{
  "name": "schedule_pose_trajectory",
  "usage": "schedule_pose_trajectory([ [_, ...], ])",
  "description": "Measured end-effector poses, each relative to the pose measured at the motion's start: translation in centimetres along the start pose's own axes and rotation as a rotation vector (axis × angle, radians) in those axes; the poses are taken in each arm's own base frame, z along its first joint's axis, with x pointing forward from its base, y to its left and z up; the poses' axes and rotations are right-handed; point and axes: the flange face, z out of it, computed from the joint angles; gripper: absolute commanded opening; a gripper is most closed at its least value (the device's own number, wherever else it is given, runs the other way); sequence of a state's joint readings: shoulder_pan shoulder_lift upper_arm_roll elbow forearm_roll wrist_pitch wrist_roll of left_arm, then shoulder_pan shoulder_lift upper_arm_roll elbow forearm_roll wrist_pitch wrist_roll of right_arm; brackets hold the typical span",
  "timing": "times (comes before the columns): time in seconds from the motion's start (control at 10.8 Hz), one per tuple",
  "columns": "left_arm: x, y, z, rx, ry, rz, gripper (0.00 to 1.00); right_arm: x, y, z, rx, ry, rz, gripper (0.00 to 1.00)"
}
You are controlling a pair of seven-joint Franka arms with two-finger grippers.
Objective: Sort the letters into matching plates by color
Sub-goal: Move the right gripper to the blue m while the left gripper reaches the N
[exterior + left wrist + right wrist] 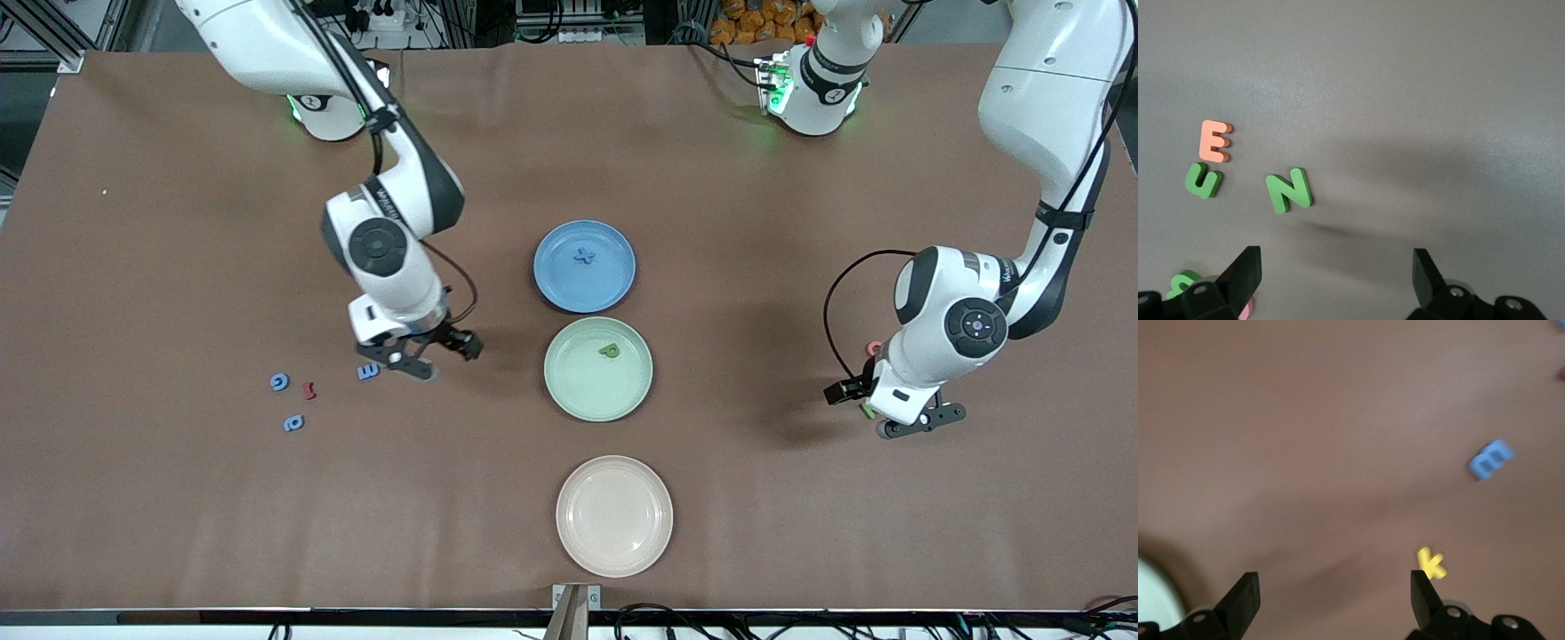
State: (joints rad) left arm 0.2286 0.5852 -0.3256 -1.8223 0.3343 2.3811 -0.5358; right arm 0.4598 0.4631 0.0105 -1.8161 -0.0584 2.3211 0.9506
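Cream plate (613,516) nearest cam, unused. Blue plate (584,266) and green plate (597,368) hold one letter each. R gripper (425,356) by blue letters (369,372), L gripper (916,423) over green letters (1289,190); both spread, empty. Risk: grabbing the orange E (1213,140) touching green U.

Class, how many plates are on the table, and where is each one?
3, in a row mid-table: the blue plate farthest from the front camera, the green plate next, the cream plate nearest. None seems hidden.

Bare table (756,498) surrounds the plates (597,368); letters (292,423) cluster near each end.
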Motion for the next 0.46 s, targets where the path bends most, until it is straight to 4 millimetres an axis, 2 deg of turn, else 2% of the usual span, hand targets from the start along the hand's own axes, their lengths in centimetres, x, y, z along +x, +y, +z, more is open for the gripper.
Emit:
schedule_pose_trajectory([
  [0.18,0.0,0.1,0.1,0.001,-0.001,0.001,1.0,3.8,3.2,-0.2,-0.009,0.004,0.216,1.0],
  [0.46,-0.1,-0.2,0.7,0.002,-0.009,-0.041,1.0,7.5,7.5,0.4,-0.046,-0.011,0.527,1.0],
])
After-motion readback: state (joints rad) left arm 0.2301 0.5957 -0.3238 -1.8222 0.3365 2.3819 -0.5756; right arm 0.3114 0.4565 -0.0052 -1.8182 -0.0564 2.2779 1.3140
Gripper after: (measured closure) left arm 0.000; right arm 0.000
